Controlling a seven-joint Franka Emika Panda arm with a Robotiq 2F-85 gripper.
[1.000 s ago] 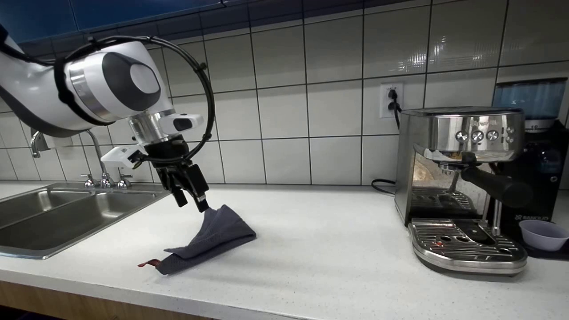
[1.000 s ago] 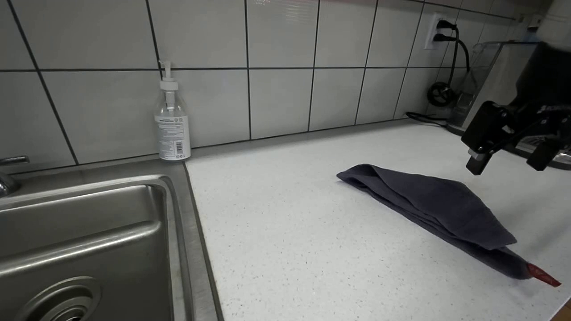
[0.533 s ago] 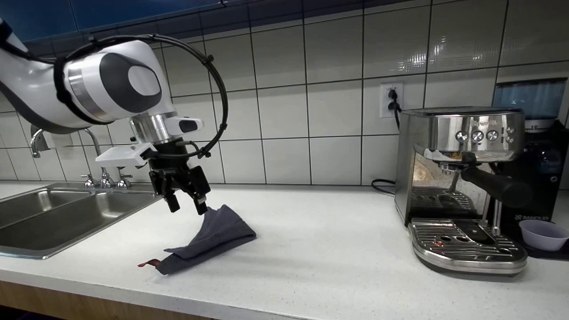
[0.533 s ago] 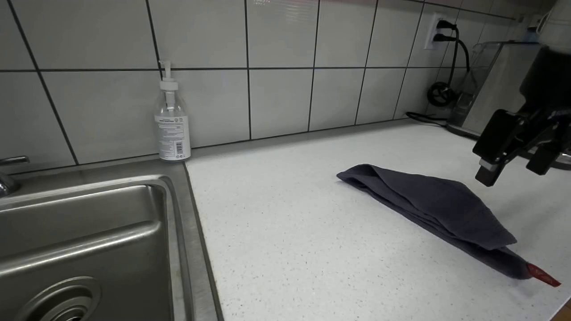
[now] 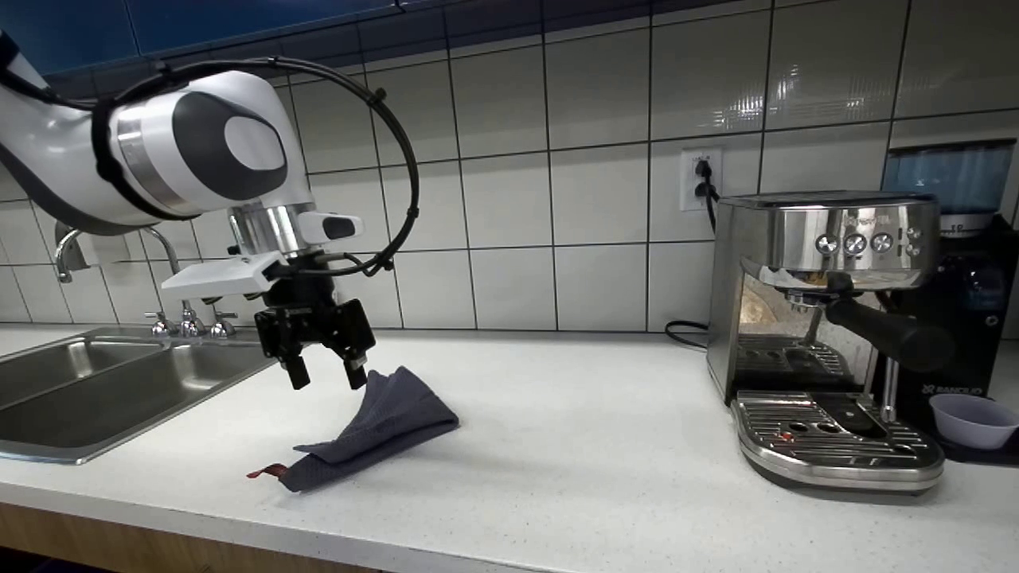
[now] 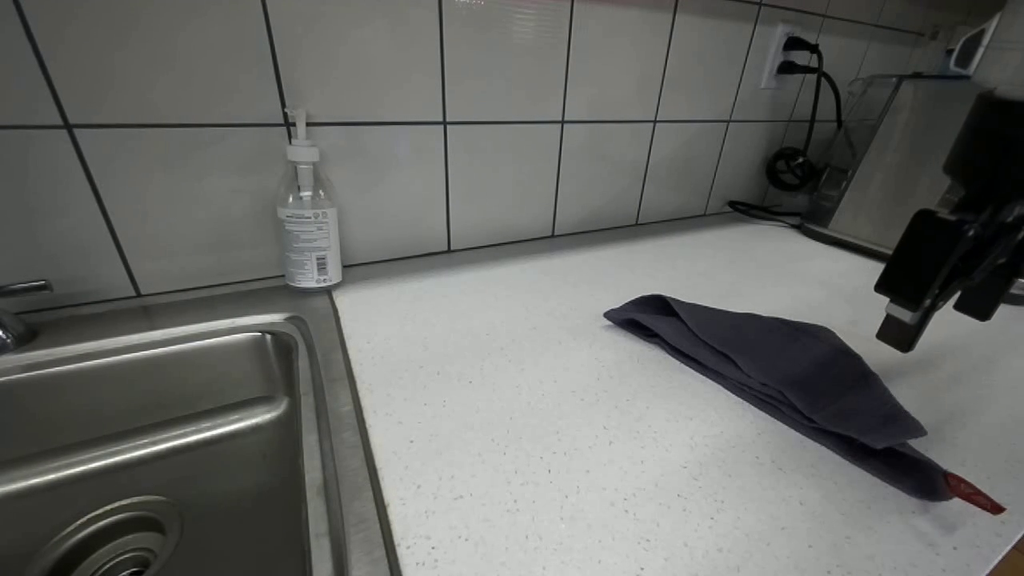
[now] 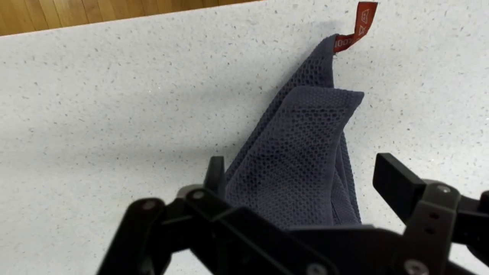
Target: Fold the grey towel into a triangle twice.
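Observation:
The grey towel [image 5: 390, 422] lies on the counter, folded into a narrow layered wedge in both exterior views. A red tag [image 6: 974, 493] sticks out from its corner near the counter's front edge. Looking down in the wrist view, I see the towel's mesh weave [image 7: 305, 126] with one flap over another, the upper corner set back from the tagged one. My gripper [image 5: 327, 380] hangs above the counter by the towel, pointing down, its jaws wide apart with nothing between them. In the wrist view the gripper's body hides the towel's lower end.
A steel sink [image 5: 171, 398] is set into the counter on one side. The espresso machine [image 5: 828, 239] stands on the other, with a small bowl [image 5: 973, 422] beside it. A pump bottle [image 6: 310, 232] stands against the tiled wall. The counter's front edge [image 7: 133, 18] lies beyond the tag.
My gripper has swung to a more upright pose, its fingertips sinking slightly. It shifts left in an exterior view. The towel has not moved, and the jaws have stayed apart.

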